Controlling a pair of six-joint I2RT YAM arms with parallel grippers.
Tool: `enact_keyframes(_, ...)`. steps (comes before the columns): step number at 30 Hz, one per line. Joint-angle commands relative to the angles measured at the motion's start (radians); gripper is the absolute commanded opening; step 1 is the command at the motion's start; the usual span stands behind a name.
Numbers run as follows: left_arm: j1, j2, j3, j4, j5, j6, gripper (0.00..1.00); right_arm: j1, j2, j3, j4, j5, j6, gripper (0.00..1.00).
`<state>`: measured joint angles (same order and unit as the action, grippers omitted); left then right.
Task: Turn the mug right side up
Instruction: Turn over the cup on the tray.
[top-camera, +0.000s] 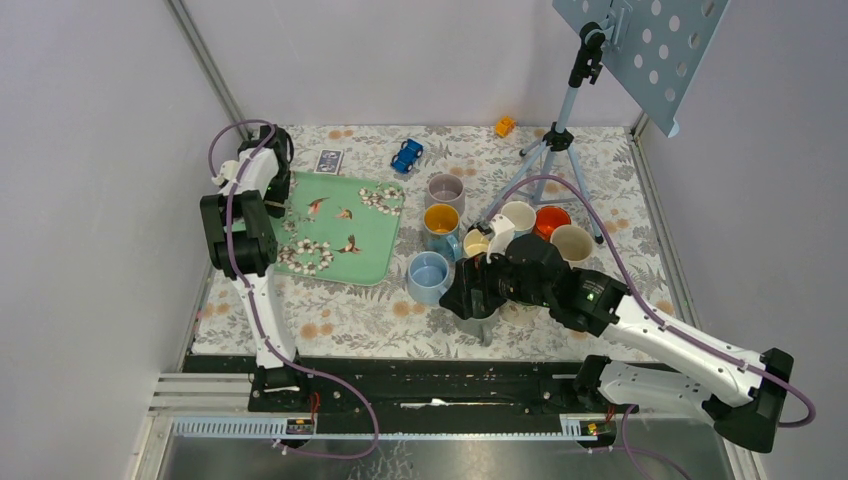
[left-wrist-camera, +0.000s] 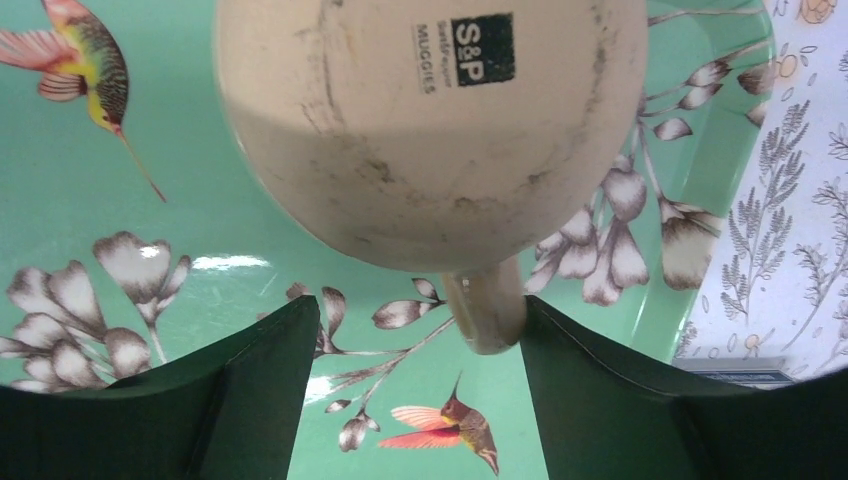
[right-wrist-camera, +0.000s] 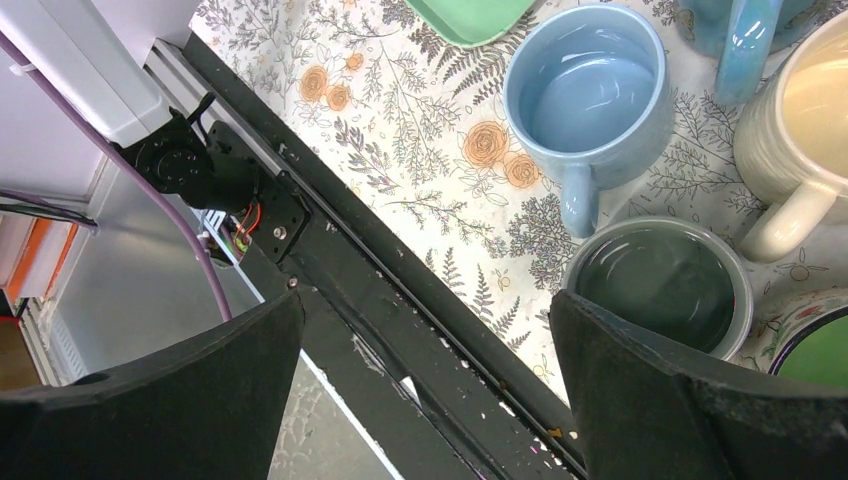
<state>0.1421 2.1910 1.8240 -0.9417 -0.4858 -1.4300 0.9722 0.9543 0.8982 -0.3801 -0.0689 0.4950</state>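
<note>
Clearly we are at the approach-and-grasp step, with nothing yet lifted. The mug (left-wrist-camera: 430, 130) sits on the green tray (left-wrist-camera: 200, 220) with its stamped base turned up toward the left wrist camera, so we judge it to be standing mouth-down. Its handle (left-wrist-camera: 487, 310) points back toward us.

The left gripper (left-wrist-camera: 420, 330) is spread wide and holds nothing. Its two fingers reach forward on either side of the handle, which lies between them, closer to the finger on the right of that picture. We cannot tell whether it touches that finger. In the top view the left arm covers the mug, so we rely on the wrist camera for it.

The right gripper (right-wrist-camera: 425, 310) hangs over the near edge of the table (right-wrist-camera: 440, 150), its fingers also wide apart and empty. A blue mug (right-wrist-camera: 585, 95), a grey mug (right-wrist-camera: 655, 285) and a cream mug (right-wrist-camera: 800, 120) stand upright beside it. We take it to play no part in this step.

As we see it, the next move calls for centring the handle between the left fingers, or advancing to take the body, and then closing firmly. After that we need a lift clear of the tray and a half roll of the wrist, so the mouth faces up. The glazed wall looks smooth, so we expect a loose pinch could slip during the turn, and we would set the mug down gently on its base
</note>
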Motion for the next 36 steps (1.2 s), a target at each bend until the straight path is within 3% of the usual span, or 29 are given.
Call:
enact_keyframes(1, 0.001, -0.016, 0.001, 0.034, 0.018, -0.009, 0.71, -0.009, 0.008, 0.009, 0.009, 0.018, 0.009, 1.0)
enact_keyframes(8, 0.001, -0.043, -0.061, 0.05, 0.037, 0.002, 0.54, -0.009, 0.008, 0.002, 0.017, 0.008, 0.012, 1.0)
enact_keyframes(14, 0.001, -0.09, -0.137, 0.068, 0.039, 0.022, 0.5, -0.009, -0.006, -0.022, 0.031, 0.0, 0.025, 1.0)
enact_keyframes(16, 0.001, -0.108, -0.158, 0.081, 0.032, 0.033, 0.51, -0.009, -0.01, -0.032, 0.038, -0.003, 0.03, 1.0)
enact_keyframes(20, 0.006, -0.116, -0.153, 0.102, 0.012, 0.085, 0.62, -0.008, -0.028, -0.047, 0.04, -0.01, 0.044, 1.0)
enact_keyframes(36, 0.027, -0.124, -0.104, 0.1, 0.011, 0.135, 0.59, -0.009, -0.054, -0.078, 0.051, -0.005, 0.076, 1.0)
